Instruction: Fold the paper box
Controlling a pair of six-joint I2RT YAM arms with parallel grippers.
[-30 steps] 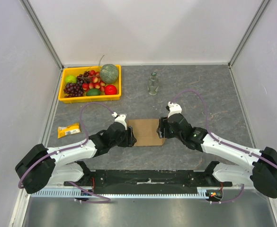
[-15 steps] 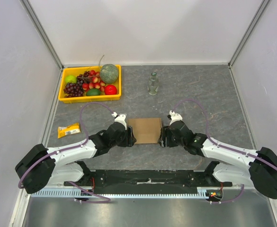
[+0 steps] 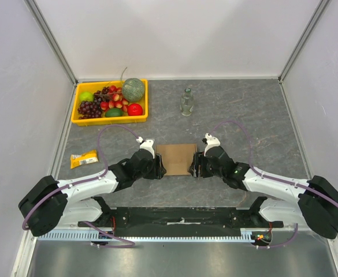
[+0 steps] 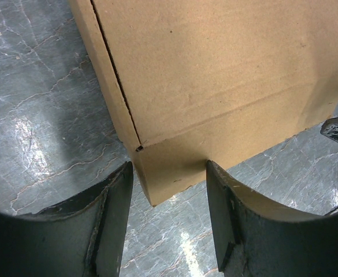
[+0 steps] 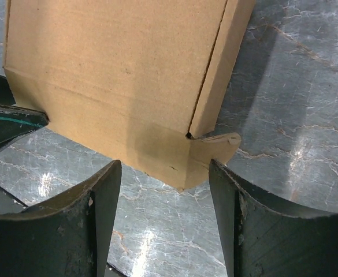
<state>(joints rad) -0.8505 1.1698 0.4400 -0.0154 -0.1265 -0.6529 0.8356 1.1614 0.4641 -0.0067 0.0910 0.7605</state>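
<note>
The paper box (image 3: 176,159) is laid flat on the bench (image 3: 244,115), its long axis running from hand to hand. A separate box corner is straddled, ungripped, between the parted fingers of each hand (image 3: 159,167); neither is nearer.

Left tool (image 3: 159,168) and right tool (image 3: 195,168) reach inward, low, facing each other; both jaws stand apart, apparently unclamped.

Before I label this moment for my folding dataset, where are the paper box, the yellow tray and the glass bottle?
paper box (image 3: 176,160), top external view, middle of its top face.
yellow tray (image 3: 108,120), top external view, its near wall.
glass bottle (image 3: 186,103), top external view, its body.
</note>
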